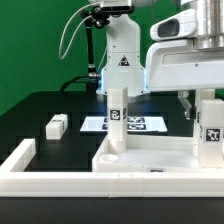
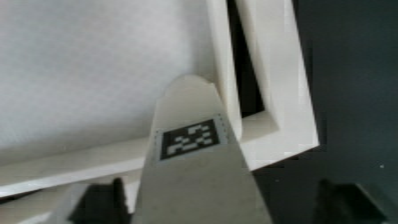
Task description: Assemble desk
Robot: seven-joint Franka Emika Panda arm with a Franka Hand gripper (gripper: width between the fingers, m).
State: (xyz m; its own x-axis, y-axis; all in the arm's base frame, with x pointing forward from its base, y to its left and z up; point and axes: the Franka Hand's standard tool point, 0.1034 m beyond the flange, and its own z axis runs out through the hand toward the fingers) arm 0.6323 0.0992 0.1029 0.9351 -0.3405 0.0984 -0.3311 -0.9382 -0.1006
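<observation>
The gripper (image 2: 221,197) hangs over the desk top (image 1: 150,152). The desk top lies on the black table (image 1: 40,105), just behind the long white bar (image 1: 60,182) at the front of the exterior view. The jaws stand wide apart and straddle a tagged leg (image 2: 199,150). This leg rises upright at a corner of the desk top, on the exterior view's right. In the wrist view the dark fingertips (image 2: 103,197) show on either side of the leg, with a clear gap on at least one side, so nothing is gripped.

A second leg (image 1: 117,118) stands upright at the desk top's corner on the exterior view's left. A loose leg block (image 1: 57,125) lies on the table well apart from it, further to that side. The marker board (image 1: 140,123) lies flat behind the desk top.

Every tag is a black-and-white square pattern, and none carries letters. The arm's base (image 1: 122,65) bears a black triangular warning sign, its symbol too small to read.
</observation>
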